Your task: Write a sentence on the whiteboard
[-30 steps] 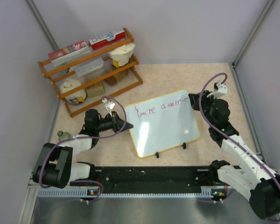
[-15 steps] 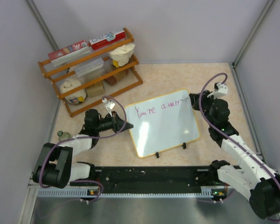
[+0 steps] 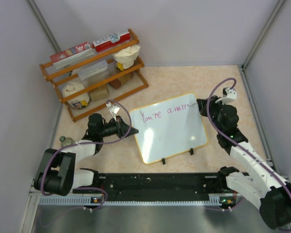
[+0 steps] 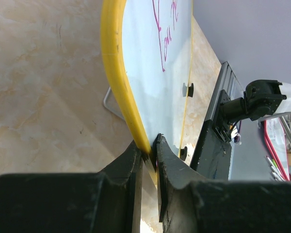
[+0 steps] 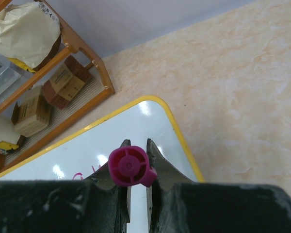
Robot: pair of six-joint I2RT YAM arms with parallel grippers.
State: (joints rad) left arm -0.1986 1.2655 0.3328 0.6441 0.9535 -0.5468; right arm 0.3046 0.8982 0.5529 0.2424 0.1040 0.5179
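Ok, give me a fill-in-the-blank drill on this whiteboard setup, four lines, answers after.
1. The left tool is shut on the whiteboard's ____ rim.
2. The right tool holds the marker over the board's far ____ corner.
3. The writing starts with the word ____.
4. The wooden rack stands on the ____ arm's side.
Missing words: yellow; right; You're; left.

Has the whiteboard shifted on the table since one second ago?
No. The whiteboard keeps the same place and angle relative to the wooden rack behind it. The left gripper stays clamped on its left edge.
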